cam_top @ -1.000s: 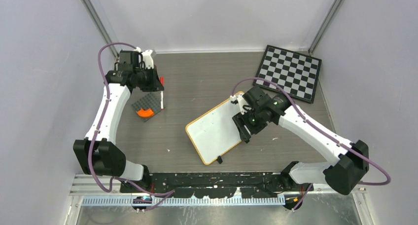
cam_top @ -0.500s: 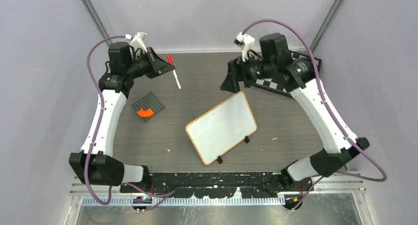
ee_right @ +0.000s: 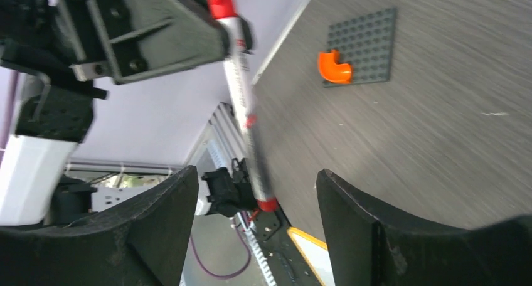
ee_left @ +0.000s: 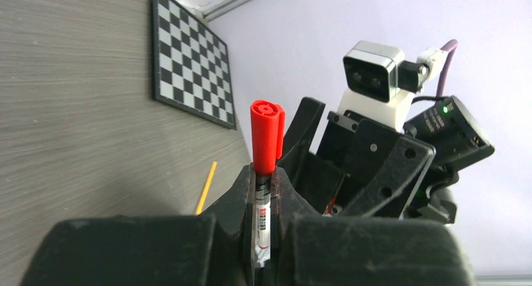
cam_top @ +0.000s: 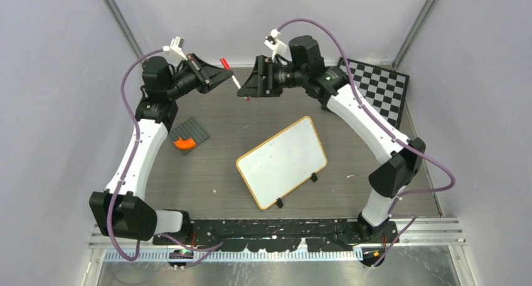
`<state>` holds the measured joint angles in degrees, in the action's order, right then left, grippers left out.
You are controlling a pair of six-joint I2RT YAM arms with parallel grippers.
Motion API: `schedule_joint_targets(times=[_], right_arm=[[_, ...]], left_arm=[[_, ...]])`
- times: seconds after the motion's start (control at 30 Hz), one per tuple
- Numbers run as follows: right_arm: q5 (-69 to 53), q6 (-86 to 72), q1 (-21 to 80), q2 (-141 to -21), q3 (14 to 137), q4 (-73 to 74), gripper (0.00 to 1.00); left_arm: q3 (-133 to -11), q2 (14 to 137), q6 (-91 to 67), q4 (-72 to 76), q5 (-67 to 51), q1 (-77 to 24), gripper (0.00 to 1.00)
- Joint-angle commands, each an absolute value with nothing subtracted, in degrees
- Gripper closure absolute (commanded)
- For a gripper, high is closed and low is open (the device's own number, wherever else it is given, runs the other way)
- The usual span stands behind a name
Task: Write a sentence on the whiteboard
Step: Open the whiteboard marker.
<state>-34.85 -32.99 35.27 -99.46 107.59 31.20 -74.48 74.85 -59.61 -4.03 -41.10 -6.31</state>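
The whiteboard (cam_top: 282, 161) lies flat at mid-table, white with an orange-tan rim, and its face is blank. No red sentence shows on it. My left gripper (cam_top: 229, 78) is raised at the back and shut on a marker (cam_top: 233, 80) with a white barrel and a red cap (ee_left: 266, 134). The left wrist view shows the jaws (ee_left: 265, 180) pinching the barrel. My right gripper (cam_top: 243, 90) is open and faces the left one. In the right wrist view its fingers (ee_right: 164, 214) stand either side of the marker's lower end (ee_right: 246, 120) without touching it.
A black-and-white checkered board (cam_top: 376, 88) lies at the back right. A grey studded baseplate (cam_top: 192, 131) with an orange curved piece (cam_top: 184, 143) lies at the left. The whiteboard's rim also shows in the right wrist view (ee_right: 300, 237).
My right gripper left the whiteboard's right edge, rose and swung to the back centre, up to the marker. My left gripper lifted the marker from near the baseplate and tilted it toward the right gripper.
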Motion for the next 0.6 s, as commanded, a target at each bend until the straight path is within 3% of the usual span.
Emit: schedule_joint_targets(times=[0.0,0.17,0.23,0.3,0.4,0.43,0.47,0.57], right_arm=[[-35.2,-38.6,37.5,-100.1,112.7,23.3,0.29],[-35.4,-40.8,38.3,-101.7,112.6,21.4,0.51],[-35.6,-40.8,38.3,-101.5,112.3,21.2,0.78],[-35.7,-40.0,38.2,-101.0,111.6,21.7,0.96],[-36.2,-38.1,37.6,-99.4,109.7,23.1,1.0],[-36.5,-37.3,37.1,-98.8,108.9,23.6,1.0],[-37.0,-36.4,36.5,-98.1,108.2,24.5,1.0],[-38.6,-29.2,34.8,-96.1,107.2,30.0,1.0]], left_arm=[[-72.3,73.5,-68.5,8.6,-43.4,-6.7,1.0],[-70.8,73.3,-70.6,11.2,-43.7,-7.1,1.0],[-70.4,73.3,-70.5,11.2,-43.7,-7.1,1.0],[-70.2,73.0,-69.9,11.0,-43.8,-7.1,1.0],[-71.4,72.5,-66.1,7.5,-45.5,-7.1,1.0],[-72.1,72.2,-63.6,4.9,-46.3,-7.0,0.96],[-73.1,71.9,-60.2,2.5,-47.5,-6.7,0.83],[-76.7,71.4,-47.8,-6.4,-55.2,-4.4,0.35]])
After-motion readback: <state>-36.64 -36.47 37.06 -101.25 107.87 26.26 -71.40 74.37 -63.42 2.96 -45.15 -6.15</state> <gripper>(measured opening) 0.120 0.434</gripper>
